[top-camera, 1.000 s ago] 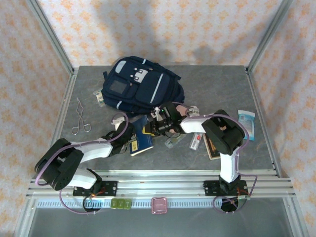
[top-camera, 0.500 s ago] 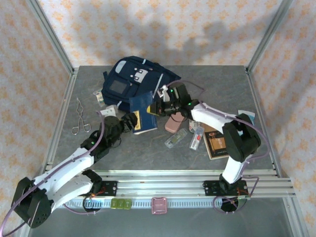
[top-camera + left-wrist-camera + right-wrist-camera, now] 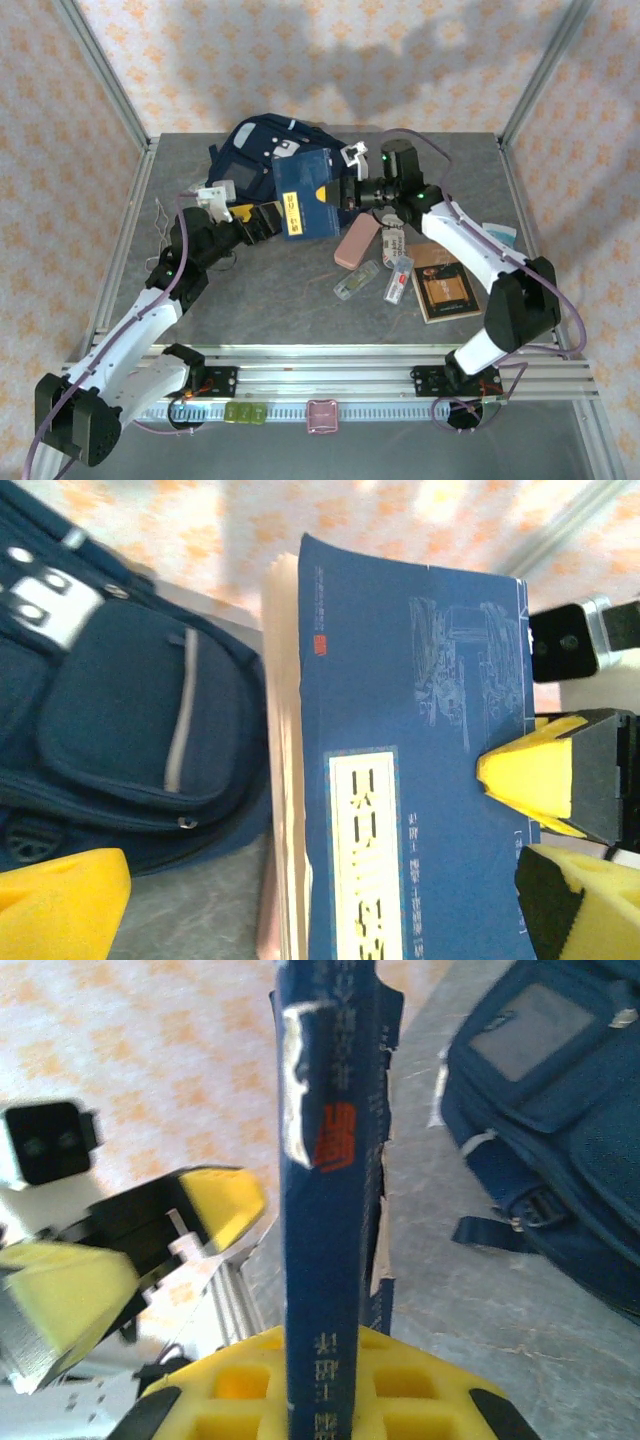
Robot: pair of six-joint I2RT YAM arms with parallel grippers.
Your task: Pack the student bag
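Top view, bag: the student bag point(image 3: 255, 150) lies far centre-left on the table point(image 3: 250, 300), just behind the raised blue book point(image 3: 305, 195).
Top view, grips: my right gripper point(image 3: 342, 193) is clamped on the blue book's right edge. My left gripper point(image 3: 264, 220) is spread wide and holds nothing.
Left wrist: the blue book point(image 3: 400, 780) sits between my parted fingers point(image 3: 60, 905), with the student bag point(image 3: 130, 710) beside its page edge.
Right wrist: the blue book point(image 3: 325, 1190) stands edge-on in my pads point(image 3: 230, 1390), with the student bag point(image 3: 560, 1130) close behind it.
Next move: as I judge it, the student bag lies left and far of the right gripper. I can't see an opening.
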